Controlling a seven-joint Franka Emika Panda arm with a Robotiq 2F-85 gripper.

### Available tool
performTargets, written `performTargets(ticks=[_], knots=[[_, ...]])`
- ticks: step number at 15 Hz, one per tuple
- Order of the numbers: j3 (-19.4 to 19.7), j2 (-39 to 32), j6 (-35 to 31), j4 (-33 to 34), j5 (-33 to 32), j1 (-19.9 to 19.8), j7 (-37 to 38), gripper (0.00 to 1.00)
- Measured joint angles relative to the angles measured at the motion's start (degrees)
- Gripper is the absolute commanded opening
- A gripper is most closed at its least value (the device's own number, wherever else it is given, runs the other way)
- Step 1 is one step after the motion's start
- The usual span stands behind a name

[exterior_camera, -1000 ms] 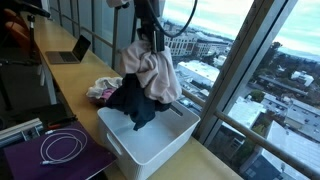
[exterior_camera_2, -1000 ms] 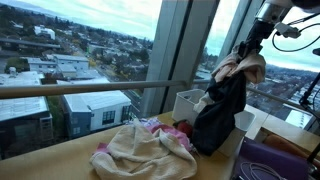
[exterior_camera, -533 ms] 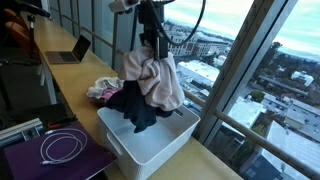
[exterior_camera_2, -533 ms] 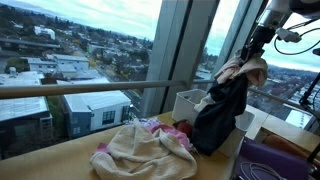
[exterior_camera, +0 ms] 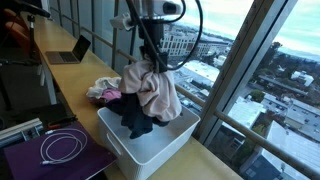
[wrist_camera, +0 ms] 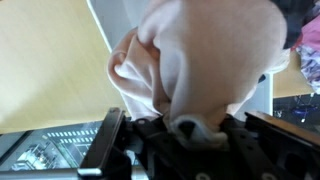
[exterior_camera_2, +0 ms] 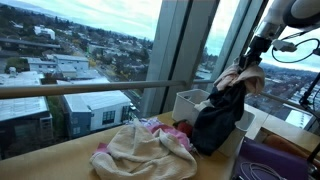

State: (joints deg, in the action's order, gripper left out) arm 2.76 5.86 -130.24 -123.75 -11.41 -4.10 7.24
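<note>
The fingers (wrist_camera: 110, 140) are clenched on a bunched fold of the pale cloth (wrist_camera: 200, 60), which hangs from them in a loose bundle over the white bin (exterior_camera: 160, 148). A dark garment (exterior_camera: 133, 118) drapes from the same bundle, and its lower end hangs outside the bin's rim. To my eye the grip wants to stay firm and centred over the opening, since the dark garment trails over one wall and could catch on the rim. The bin sits on a long wooden desk (exterior_camera: 80, 75), with a heap of laundry (exterior_camera_2: 145, 150) just beside it. A laptop (exterior_camera: 70, 50) sits farther along, and a coiled white cable (exterior_camera: 62, 147) lies on a purple mat (exterior_camera: 30, 160). Tall windows (exterior_camera: 270, 60) show a city well below.
</note>
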Motion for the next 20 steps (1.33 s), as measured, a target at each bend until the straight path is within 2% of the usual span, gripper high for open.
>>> performTargets(ticks=[5,8,11,14,17,20], knots=[[0.03,6.51,6.40,8.52,-3.78,-0.72,-1.57,0.05],[0.03,8.87,12.01,15.77,-4.60,-0.99,-4.25,0.05],[0.12,8.58,17.35,24.50,-4.72,-1.40,-7.89,0.05],[0.54,6.63,19.97,30.96,-4.64,-1.50,-11.25,0.05],[0.55,4.21,20.00,32.40,-4.38,-1.30,-12.86,0.05],[0.70,1.77,19.75,30.96,-3.92,-1.29,-13.78,0.05]])
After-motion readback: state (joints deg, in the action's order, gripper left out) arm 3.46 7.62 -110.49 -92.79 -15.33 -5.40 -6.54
